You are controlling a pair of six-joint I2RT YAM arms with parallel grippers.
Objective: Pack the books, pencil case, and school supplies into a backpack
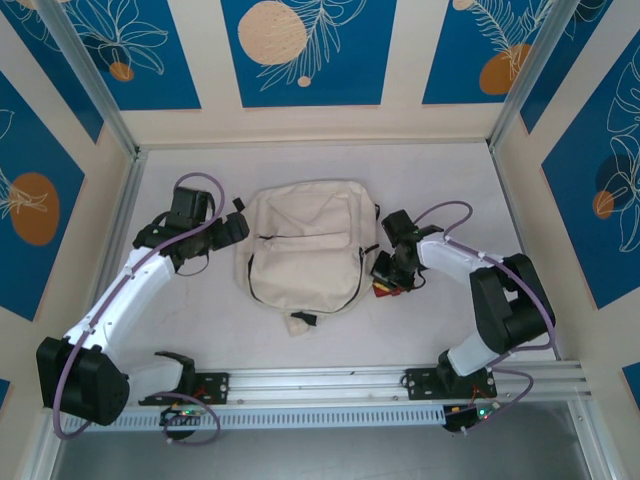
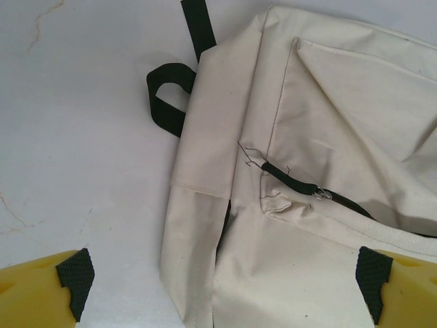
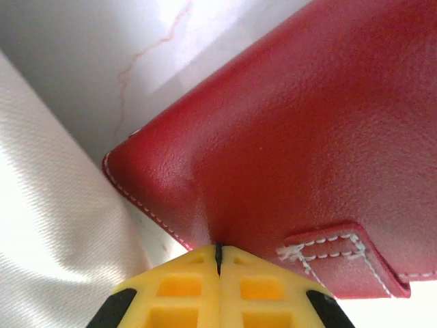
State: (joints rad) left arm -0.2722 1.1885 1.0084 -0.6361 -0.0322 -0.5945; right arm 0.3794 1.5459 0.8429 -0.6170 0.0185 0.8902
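I see the white, faintly veined table top (image 1: 200, 330) spread under both arms. The large soft cream-white fabric backpack (image 1: 305, 250) lies flat in the middle of it, front side up, between the two grippers.

The left gripper (image 1: 237, 222) sits at the bag's left edge. From the left wrist camera its jaws stand wide apart (image 2: 224, 273). One black-padded yellow fingertip (image 2: 75, 273) is over bare table and the other is over the cream cloth (image 2: 307, 102).

The right gripper (image 1: 388, 275) is down at the bag's right side, on top of a small patch of red (image 1: 385, 291). From the right wrist camera that red is the small flat dark-red leather-look pencil case (image 3: 293, 137) with white stitching. It lies on the table just beside the backpack's fabric (image 3: 48, 205), outside the bag. The right gripper's jaws (image 3: 218, 249) are closed, finger against finger, with a thin dark seam between them. Their tips meet the case's near long edge. I cannot tell whether they pinch any of it.

A black strap loop (image 2: 167, 96) pokes out from the bag's side onto the table. A black zipper with a small black pull (image 2: 321, 195) runs across the cloth. The case's little stitched tab (image 3: 341, 256) sits just beside the closed fingertips.
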